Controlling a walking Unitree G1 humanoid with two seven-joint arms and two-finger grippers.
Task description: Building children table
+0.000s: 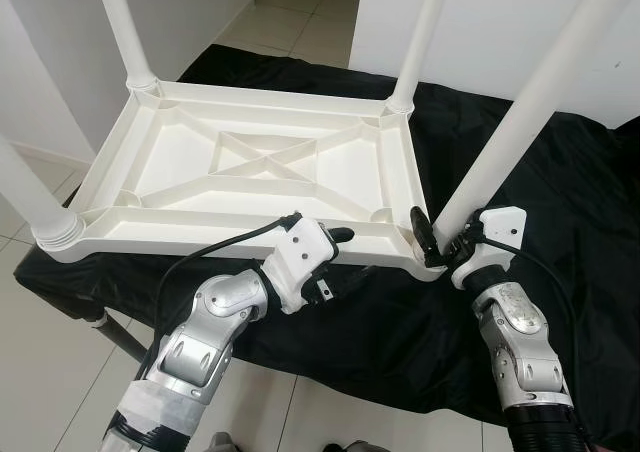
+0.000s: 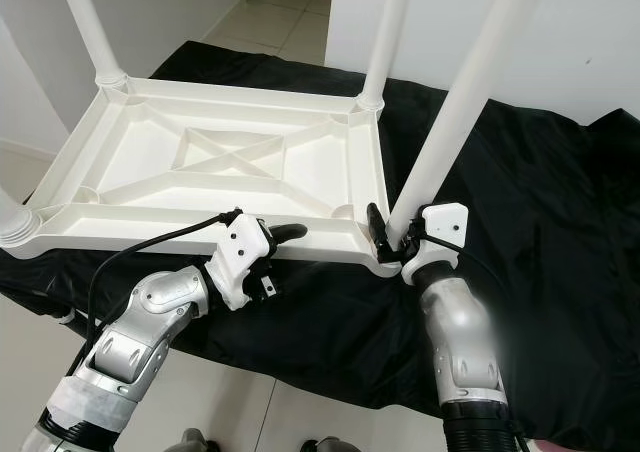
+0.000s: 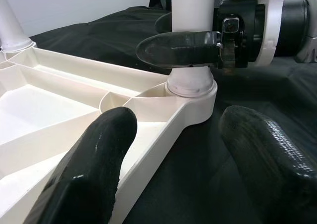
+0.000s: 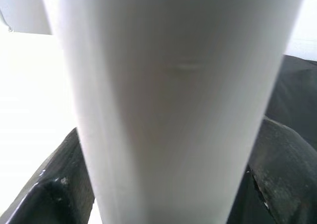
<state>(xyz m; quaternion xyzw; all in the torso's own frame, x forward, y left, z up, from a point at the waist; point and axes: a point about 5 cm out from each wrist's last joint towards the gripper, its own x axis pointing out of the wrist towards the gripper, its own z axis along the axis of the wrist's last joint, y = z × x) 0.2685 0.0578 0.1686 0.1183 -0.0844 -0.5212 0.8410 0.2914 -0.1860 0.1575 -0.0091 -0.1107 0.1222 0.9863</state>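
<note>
Upside down on a low counter (image 1: pixel 90 307) draped in black cloth (image 1: pixel 560 202): a white plastic children's tabletop (image 1: pixel 250 167), ribbed underside facing up, crossed braces in the middle panel, raised rim all round; four white round plastic legs standing up from the corner sockets, far left leg (image 1: pixel 125 27), far right leg (image 1: pixel 420 37), near left leg (image 1: pixel 25 197), near right leg (image 1: pixel 520 112).

Right claw (image 1: pixel 432 240) clenched around the near right leg just above its socket at the tabletop's near right corner; black fingers (image 4: pixel 54 194) wrapping either side of the white tube in the right wrist view, the leg itself very close and blurred; silver right arm (image 1: pixel 520 347) rising from the bottom edge toward that corner.

Left claw (image 1: pixel 340 240) released, spread across the near rim of the tabletop just beside the same corner; one black finger (image 3: pixel 94 164) over the tabletop's inner side, the other over the black cloth outside the rim, nothing between them but the rim edge; whether either pad touches the plastic cannot be told. Silver left arm (image 1: pixel 215 327) reaching up from the lower left, black cable looping over the wrist.

In the left wrist view, the right claw's finger (image 3: pixel 178 48) lying flat across the leg base above the round socket collar (image 3: pixel 190 92).

Pale tiled floor (image 1: pixel 300 12) beyond the counter; white walls to either side.
</note>
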